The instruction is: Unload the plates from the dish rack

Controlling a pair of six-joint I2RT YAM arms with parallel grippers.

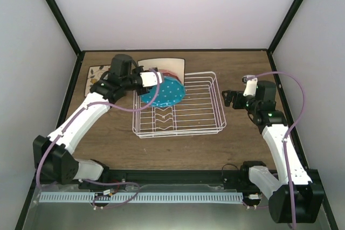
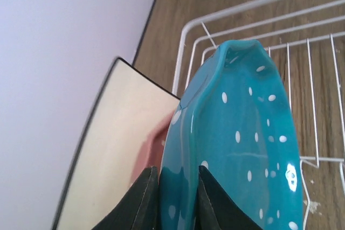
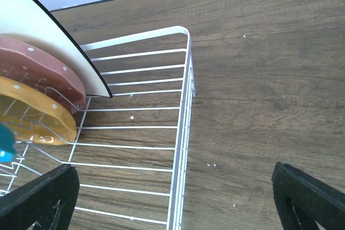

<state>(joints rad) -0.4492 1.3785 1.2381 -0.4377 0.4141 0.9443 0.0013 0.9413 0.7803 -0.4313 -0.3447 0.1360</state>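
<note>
Left gripper point(image 2: 177, 200) is clamped on the rim of the blue plate point(image 2: 242, 133) – one finger on the front face, one behind, biting at the edge only. The plate stands tilted over the left end of the dish rack point(image 1: 218, 87); can't tell from here whether its bottom edge sits among the prongs or has lifted clear.

Right behind it, v. close: the pink plate point(image 3: 38, 68), the orange plate point(image 3: 27, 114) and the plain cream square plate point(image 1: 167, 64) leaning at the rack's far-left corner. One floral plate point(image 1: 97, 72) lies flat on the table point(image 1: 178, 149), left of the rack, so I'd guess that's the drop spot.

Right gripper point(image 1: 229, 98) hangs just off the rack's right end, fingers spread wide, holding nothing, not touching the wire.

What worries me:
- Edge-only pinch on a glazed, scalloped rim – the plate could pivot or slide out once its full weight hangs from the fingers, esp. if the wrist turns fast
- If the bottom edge snags a prong or the rack's side wire on the way out, the light rack prob. comes along, since nothing pins it down
- The rear finger sits in the gap next to the pink plate; a swing backwards could knock it and the cream square over
- Path left passes over the rack wall, so too low a lift means a clip
</note>
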